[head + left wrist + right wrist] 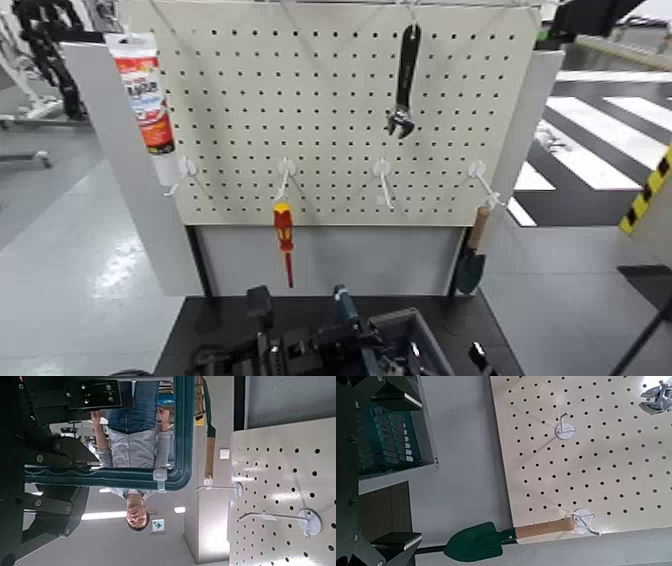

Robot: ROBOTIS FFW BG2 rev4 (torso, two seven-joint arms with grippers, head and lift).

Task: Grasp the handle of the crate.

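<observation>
Fingers of the left gripper [358,335] shut, at the handle [343,298]; whether they pinch it, cannot tell. Handle stands upright at the crate [438,352], which sits on the dark table [467,328], nearer its right edge than its left. Right gripper [399,469], right of the crate: fingers spread. Behind, on the pegboard [335,140]: screwdriver [284,238] at lower edge, left of middle; trowel [472,268] at lower right corner; wrench [404,85] toward upper right; tube [148,100] along left edge. Person [136,447] seen through the handle's opening.
</observation>
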